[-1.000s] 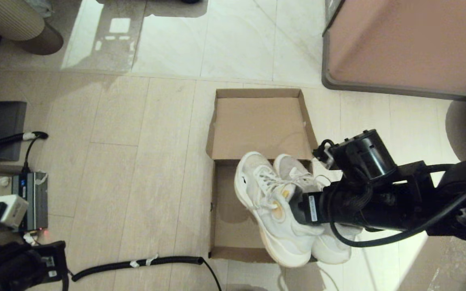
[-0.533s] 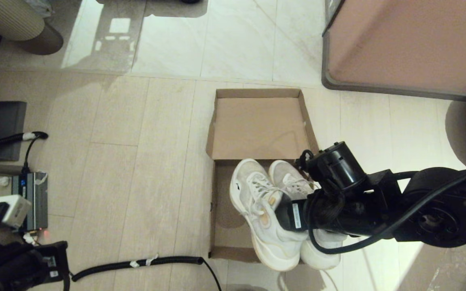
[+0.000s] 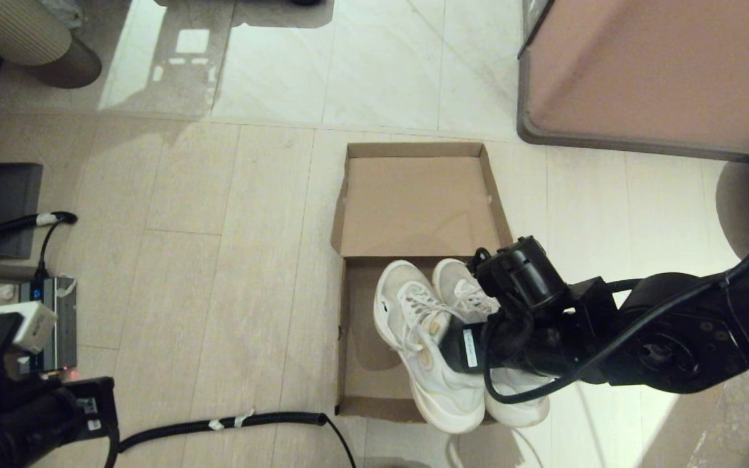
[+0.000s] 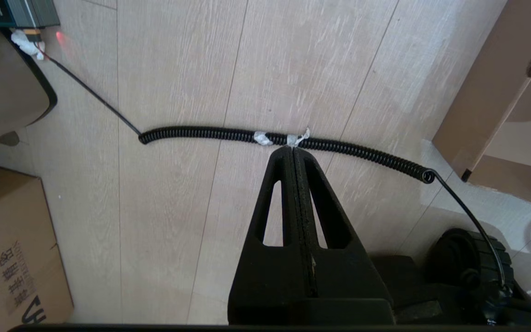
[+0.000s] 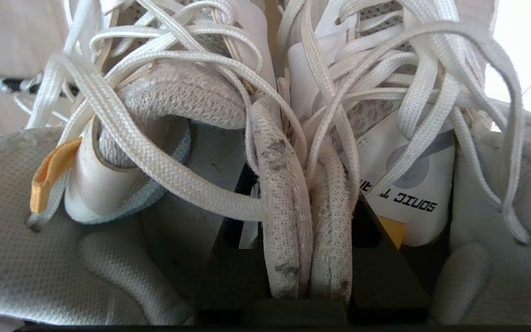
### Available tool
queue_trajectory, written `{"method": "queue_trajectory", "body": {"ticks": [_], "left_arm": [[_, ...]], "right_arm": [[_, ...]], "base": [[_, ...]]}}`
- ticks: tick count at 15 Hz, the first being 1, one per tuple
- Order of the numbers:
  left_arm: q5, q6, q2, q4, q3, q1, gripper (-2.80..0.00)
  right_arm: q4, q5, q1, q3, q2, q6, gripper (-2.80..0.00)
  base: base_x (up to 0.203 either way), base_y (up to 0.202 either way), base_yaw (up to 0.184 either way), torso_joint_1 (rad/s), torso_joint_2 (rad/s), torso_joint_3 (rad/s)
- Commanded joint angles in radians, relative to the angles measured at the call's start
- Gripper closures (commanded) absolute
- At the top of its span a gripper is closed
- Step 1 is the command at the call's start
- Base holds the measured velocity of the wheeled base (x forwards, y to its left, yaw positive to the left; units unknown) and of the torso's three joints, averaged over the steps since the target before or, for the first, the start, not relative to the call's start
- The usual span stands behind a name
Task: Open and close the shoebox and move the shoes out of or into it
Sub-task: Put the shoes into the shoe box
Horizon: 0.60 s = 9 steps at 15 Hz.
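The brown cardboard shoebox lies open on the floor, its lid folded flat away from me. The pair of white sneakers hangs side by side over the box's right half, heels past the near rim. My right gripper is shut on the shoes, pinching the two inner collars together, one finger inside each shoe. In the head view its black wrist covers the shoes' right side. My left gripper is shut and empty, low at the near left, above a coiled cable.
A large pinkish-brown cabinet stands at the far right. A black coiled cable runs along the floor near the box's front left corner. Electronics and a power unit sit at the left. A printed carton lies beside the left arm.
My right arm has carried the sneakers left and lower, closer over the box. The left arm has shifted only slightly.
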<state>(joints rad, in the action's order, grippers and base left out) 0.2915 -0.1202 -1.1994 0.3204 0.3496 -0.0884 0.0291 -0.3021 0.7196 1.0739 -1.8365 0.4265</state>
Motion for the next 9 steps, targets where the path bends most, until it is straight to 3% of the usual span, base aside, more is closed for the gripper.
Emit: {"method": "queue_trajectory", "body": {"ticks": [1,9], "left_arm": [[0.004,-0.001,-0.012,0.001,0.002,0.004,0.0],[0.006,0.001,-0.063,0.002,0.023,0.002,0.0]], "right_arm": [[0.0,-0.041,-0.008,0.023,-0.042,0.012,0.0],[0.0,-0.052,-0.031,0.13,-0.13,0.006,0.0]], "base": [[0.0,0.0,0.0,0.0,0.0,0.0],[0.0,0.0,0.0,0.0,0.0,0.0]]}}
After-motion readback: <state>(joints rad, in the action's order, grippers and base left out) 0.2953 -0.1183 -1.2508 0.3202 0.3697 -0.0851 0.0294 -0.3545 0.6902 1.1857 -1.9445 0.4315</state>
